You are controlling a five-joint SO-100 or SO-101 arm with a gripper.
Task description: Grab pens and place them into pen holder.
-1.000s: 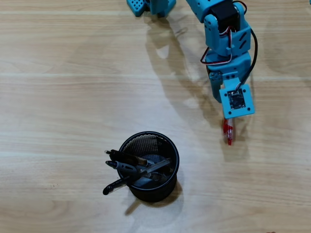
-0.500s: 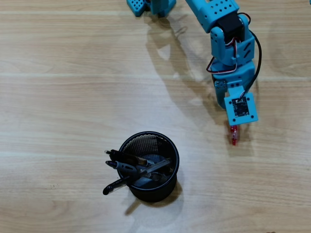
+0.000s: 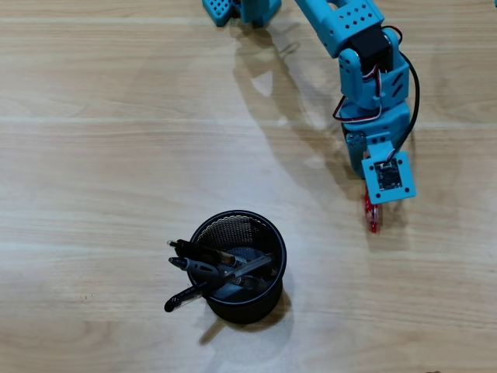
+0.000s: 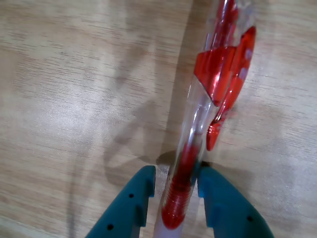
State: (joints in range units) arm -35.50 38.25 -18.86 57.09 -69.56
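Surface: I see a light wood-grain table (image 3: 116, 155) with pale plank seams running across the overhead view; soft arm shadows fall on it below the base.
Room: nothing beyond the tabletop shows from either of my cameras.
Arm: my blue arm (image 3: 365, 70) reaches down from the top edge in the overhead view, with red, white and black wires at its wrist and a small square camera board facing up.
Red pen: the red pen (image 4: 208, 109) has a clear barrel, a red inner tube and a red clip; it lies on the wood well to the right of the holder in the overhead view, where only its tip (image 3: 373, 217) shows below the camera board.
Gripper: in the wrist view the gripper (image 4: 176, 186) has its two teal fingers either side of the pen's ribbed red end, not yet pinching the barrel.
Pen holder: the black mesh pen holder (image 3: 272, 237) stands upright, lower centre.
Other pens: three dark-sleeved pens (image 3: 198, 268) lean in it, their ends poking out over its left rim.
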